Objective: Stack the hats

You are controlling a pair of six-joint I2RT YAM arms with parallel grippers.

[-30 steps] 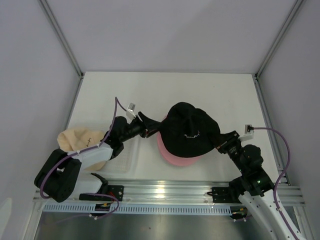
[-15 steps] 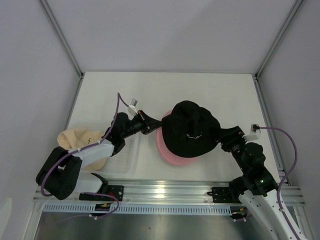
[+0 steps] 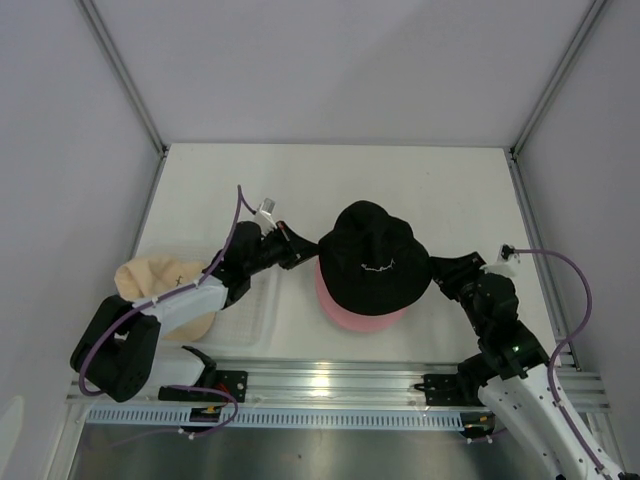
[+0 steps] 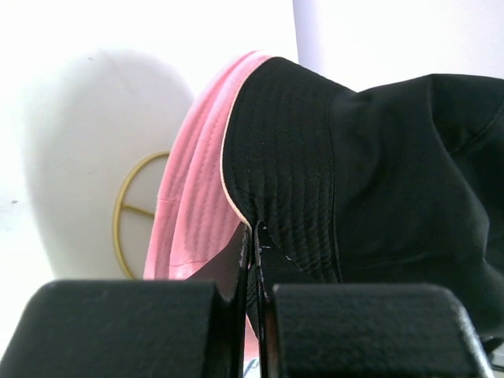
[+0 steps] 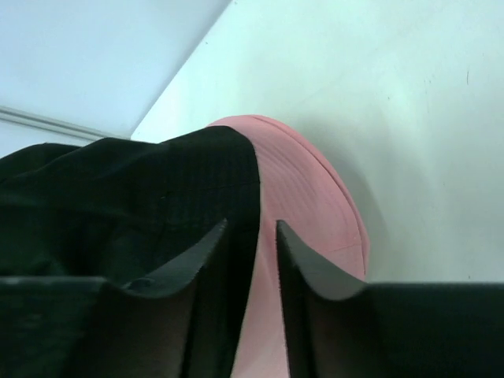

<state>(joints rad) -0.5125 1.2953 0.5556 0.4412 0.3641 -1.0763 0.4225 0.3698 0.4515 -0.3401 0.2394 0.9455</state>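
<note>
The black hat (image 3: 375, 260) with small white script lies on top of a pink hat (image 3: 360, 318) at the table's middle. My left gripper (image 3: 305, 250) is shut on the black hat's left brim; the left wrist view shows the jaws (image 4: 254, 236) pinching the black cloth (image 4: 378, 173) just above the pink brim (image 4: 197, 205). My right gripper (image 3: 435, 272) is at the hat's right edge. Its jaws (image 5: 252, 228) are a little apart, with the black brim (image 5: 118, 213) and the pink hat (image 5: 307, 197) showing in the gap. A beige hat (image 3: 160, 285) lies at the left under my left arm.
A clear shallow plastic tray (image 3: 255, 320) sits near the front left, beside the beige hat and under my left forearm. Frame posts and grey walls stand round the white table. The metal rail with the arm bases runs along the near edge.
The black hat still sits on the pink hat. My right jaws have parted a little at its right brim. My left gripper has closed on the left brim.
</note>
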